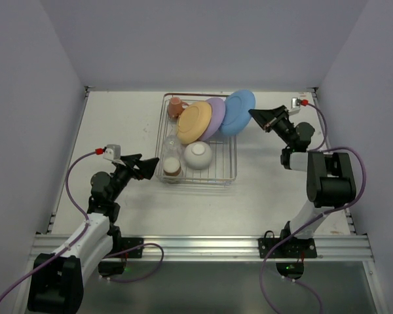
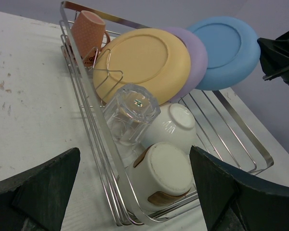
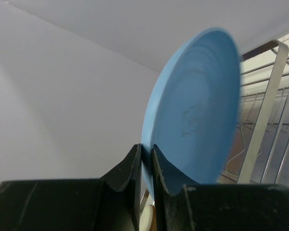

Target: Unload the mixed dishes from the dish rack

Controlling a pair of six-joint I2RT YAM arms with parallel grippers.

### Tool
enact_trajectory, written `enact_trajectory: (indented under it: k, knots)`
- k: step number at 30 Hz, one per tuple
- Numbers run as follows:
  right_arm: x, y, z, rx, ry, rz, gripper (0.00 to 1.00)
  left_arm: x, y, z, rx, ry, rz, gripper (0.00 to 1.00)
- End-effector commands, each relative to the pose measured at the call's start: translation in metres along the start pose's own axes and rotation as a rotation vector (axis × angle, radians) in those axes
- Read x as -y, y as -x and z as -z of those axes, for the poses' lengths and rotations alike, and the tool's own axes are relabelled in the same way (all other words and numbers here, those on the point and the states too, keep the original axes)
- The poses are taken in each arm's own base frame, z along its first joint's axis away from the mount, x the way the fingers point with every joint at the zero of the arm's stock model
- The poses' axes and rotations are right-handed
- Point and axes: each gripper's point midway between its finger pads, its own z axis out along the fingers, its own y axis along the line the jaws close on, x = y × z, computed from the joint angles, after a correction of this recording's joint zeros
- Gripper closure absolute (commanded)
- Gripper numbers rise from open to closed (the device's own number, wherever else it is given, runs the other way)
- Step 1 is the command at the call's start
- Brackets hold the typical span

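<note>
Rack (image 1: 224, 157) sits between our arms; our left gripper (image 1: 154, 167) hangs wide open, our right gripper (image 1: 252, 113) clamps the blue plate (image 1: 239, 111) by its rim.

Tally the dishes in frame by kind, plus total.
Plates: 3 (yellow-orange plate, lilac plate, blue plate)
Bowls: 1 (white bowl)
Mugs: 1 (salmon-pink mug)
Glasses: 1 (clear glass)
Small cups: 1 (small brown cup)
Total: 7
</note>
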Motion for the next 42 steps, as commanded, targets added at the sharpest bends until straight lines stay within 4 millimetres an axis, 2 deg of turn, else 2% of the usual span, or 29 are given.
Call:
enact_trajectory:
  k: [1, 7, 20, 23, 24, 26, 28, 29, 31, 32, 35, 37, 39, 42]
  knots:
    - [-0.084, 0.031, 0.014, 0.104, 0.279, 0.252, 1.00, 0.012, 0.026, -0.005, 0.064, -0.047, -0.045, 0.00]
    - [-0.100, 0.038, 0.025, 0.116, 0.306, 0.295, 1.00, 0.013, 0.026, -0.005, 0.063, -0.049, -0.045, 0.00]
    - [-0.135, 0.030, 0.036, 0.096, 0.334, 0.416, 1.00, 0.013, 0.026, -0.005, 0.064, -0.050, -0.047, 0.00]
    - [-0.140, 0.031, 0.035, 0.092, 0.297, 0.449, 1.00, 0.013, 0.026, -0.005, 0.065, -0.049, -0.049, 0.00]
    - [-0.133, 0.034, 0.033, 0.089, 0.248, 0.433, 1.00, 0.013, 0.026, -0.005, 0.065, -0.049, -0.049, 0.00]
    - [-0.138, 0.036, 0.035, 0.102, 0.218, 0.490, 1.00, 0.013, 0.027, -0.005, 0.067, -0.048, -0.048, 0.00]
    - [-0.128, 0.040, 0.033, 0.107, 0.144, 0.507, 1.00, 0.013, 0.026, -0.005, 0.065, -0.049, -0.047, 0.00]
    - [-0.134, 0.040, 0.035, 0.113, 0.138, 0.524, 1.00, 0.013, 0.027, -0.005, 0.068, -0.049, -0.048, 0.00]
    - [-0.126, 0.044, 0.034, 0.121, 0.080, 0.539, 1.00, 0.013, 0.027, -0.005, 0.068, -0.049, -0.047, 0.00]
    - [-0.130, 0.045, 0.036, 0.131, 0.069, 0.553, 1.00, 0.013, 0.027, -0.005, 0.068, -0.049, -0.047, 0.00]
    - [-0.113, 0.052, 0.033, 0.141, -0.086, 0.545, 1.00, 0.013, 0.026, -0.005, 0.064, -0.047, -0.045, 0.00]
    - [-0.105, 0.053, 0.030, 0.152, -0.182, 0.616, 1.00, 0.013, 0.026, -0.005, 0.063, -0.050, -0.044, 0.00]
    - [-0.101, 0.059, 0.029, 0.189, -0.273, 0.655, 1.00, 0.013, 0.026, -0.005, 0.063, -0.050, -0.044, 0.00]
    - [-0.098, 0.054, 0.022, 0.182, -0.344, 0.682, 1.00, 0.014, 0.027, -0.005, 0.063, -0.052, -0.044, 0.00]
